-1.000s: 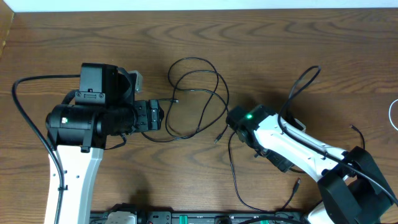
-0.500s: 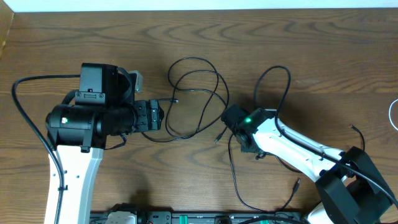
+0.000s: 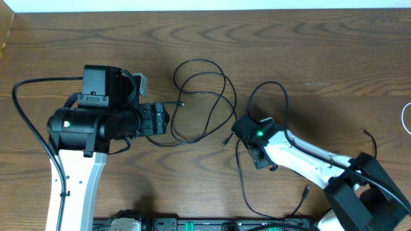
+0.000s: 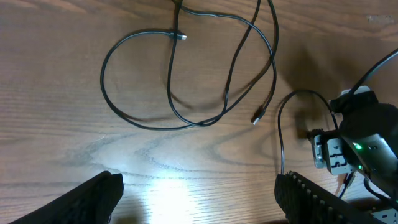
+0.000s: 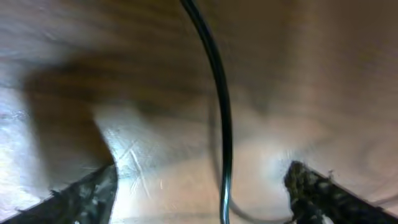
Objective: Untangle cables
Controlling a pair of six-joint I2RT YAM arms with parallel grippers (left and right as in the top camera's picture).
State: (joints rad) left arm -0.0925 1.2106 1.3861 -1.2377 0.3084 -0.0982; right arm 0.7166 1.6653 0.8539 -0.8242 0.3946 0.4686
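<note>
Several thin black cables (image 3: 204,97) lie in overlapping loops on the wooden table's middle; they also show in the left wrist view (image 4: 186,93), with a plug end (image 4: 258,116) at their right. Another thin black cable (image 3: 240,176) runs from my right gripper toward the front edge and ends in a plug (image 3: 307,189). My right gripper (image 3: 244,133) is open and low over the table, with this black cable (image 5: 219,124) running between its fingers (image 5: 199,193), untouched by them. My left gripper (image 3: 160,120) is open and empty, just left of the loops. A whitish cord (image 3: 406,119) shows at the right edge.
The right arm's own thicker black cord (image 3: 273,96) arcs above its wrist. The left arm's cord (image 3: 26,122) curves along the left side. A short black cable end (image 3: 367,135) lies at the right. A black rail of equipment (image 3: 192,224) runs along the front edge.
The right arm has turned and moved down and slightly left, settling over the cable by the loops; its own cord loop swung left with it. The left arm and the loops have not moved.
</note>
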